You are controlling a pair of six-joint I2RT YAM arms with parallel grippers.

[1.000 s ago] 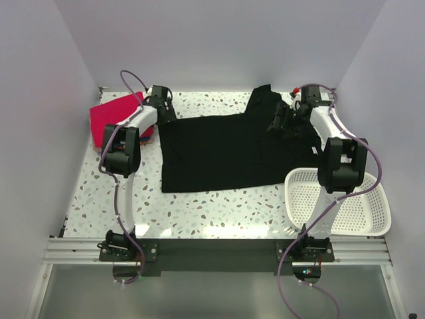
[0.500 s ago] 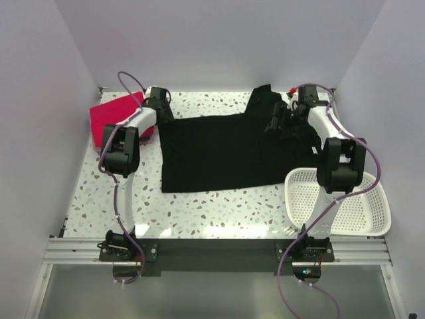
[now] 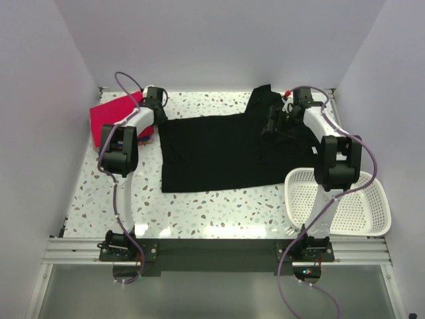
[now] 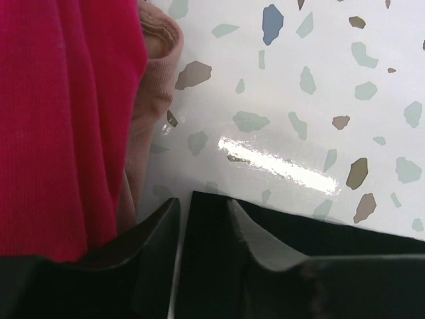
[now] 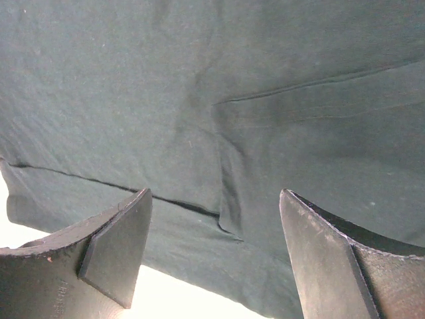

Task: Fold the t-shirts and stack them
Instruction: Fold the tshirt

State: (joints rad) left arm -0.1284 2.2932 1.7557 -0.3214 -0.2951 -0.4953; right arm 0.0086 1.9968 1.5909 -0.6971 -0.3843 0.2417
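Black t-shirt (image 3: 226,149) unmoved, left gripper (image 4: 202,201) narrowed to a slit at its corner, grip undetermined, right gripper (image 5: 214,191) remains wide above cloth

Bright even light from above; white glare streak on table (image 4: 279,166); black t-shirt (image 3: 226,149) nearly featureless in top view.

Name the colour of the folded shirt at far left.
Folded shirt: bright pinkish-red, best seen from the left wrist.
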